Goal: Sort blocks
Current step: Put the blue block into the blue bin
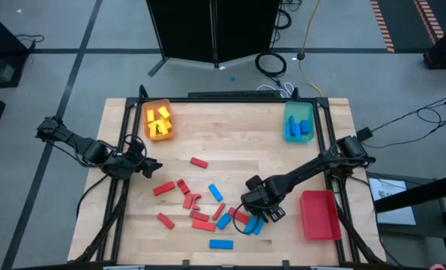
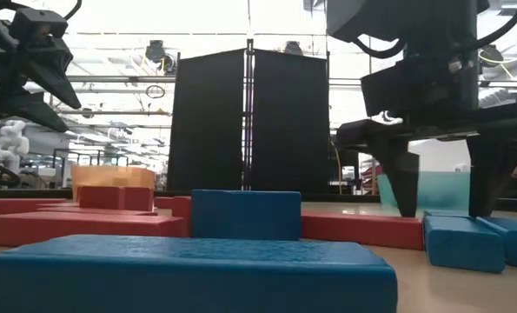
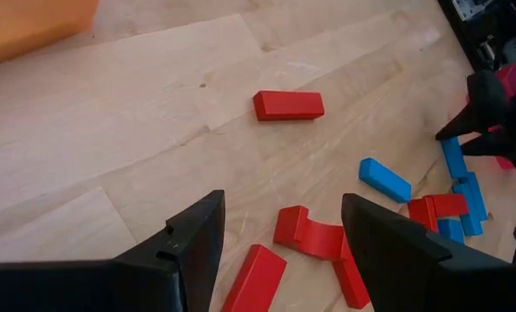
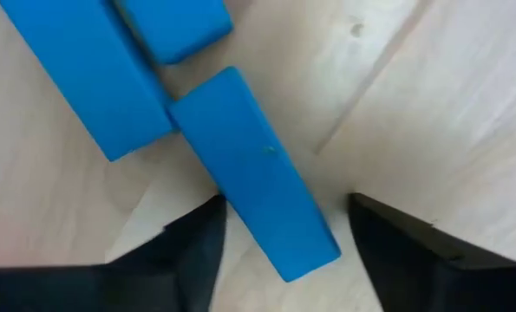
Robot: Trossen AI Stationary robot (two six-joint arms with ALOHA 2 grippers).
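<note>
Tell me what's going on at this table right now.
A two-armed robot is sorting coloured blocks into trays. The right gripper is down over a blue block, fingers open on either side of it, not yet closed. The left gripper waits open and empty above the table's left side. Yellow blocks sit in the orange tray, blue ones in the teal tray; the red tray looks empty.

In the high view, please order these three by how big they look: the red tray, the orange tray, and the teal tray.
1. Red tray, clearly the largest.
2. and 3. Orange tray and teal tray: they look about the same size, so I would not rank one above the other.
</note>
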